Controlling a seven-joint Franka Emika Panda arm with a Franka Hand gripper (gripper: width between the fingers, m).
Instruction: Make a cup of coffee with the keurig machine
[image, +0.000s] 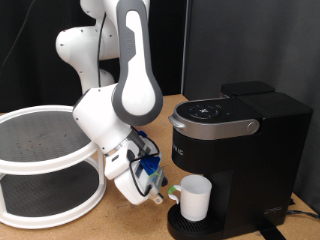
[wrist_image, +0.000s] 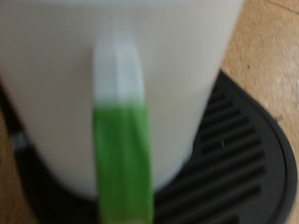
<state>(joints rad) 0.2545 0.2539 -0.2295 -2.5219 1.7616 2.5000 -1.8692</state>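
On keurig machine (image: 235, 140) drip tray (wrist_image: 245, 140): cup (image: 194, 197), upright. Beside it, gripper (image: 165, 192), fingers just short of the handle (wrist_image: 121, 131); cup not grasped.

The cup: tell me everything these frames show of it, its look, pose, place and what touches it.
The cup is a small plain white cylinder, upright, open mouth up, standing on the round black drip tray at the base of the keurig machine, under its overhanging head. The wrist view shows it close and blurred, with a handle white at one end and green along the rest. The gripper is at the cup's side towards the exterior view's left; it is not touching the cup. Its contents are not visible.
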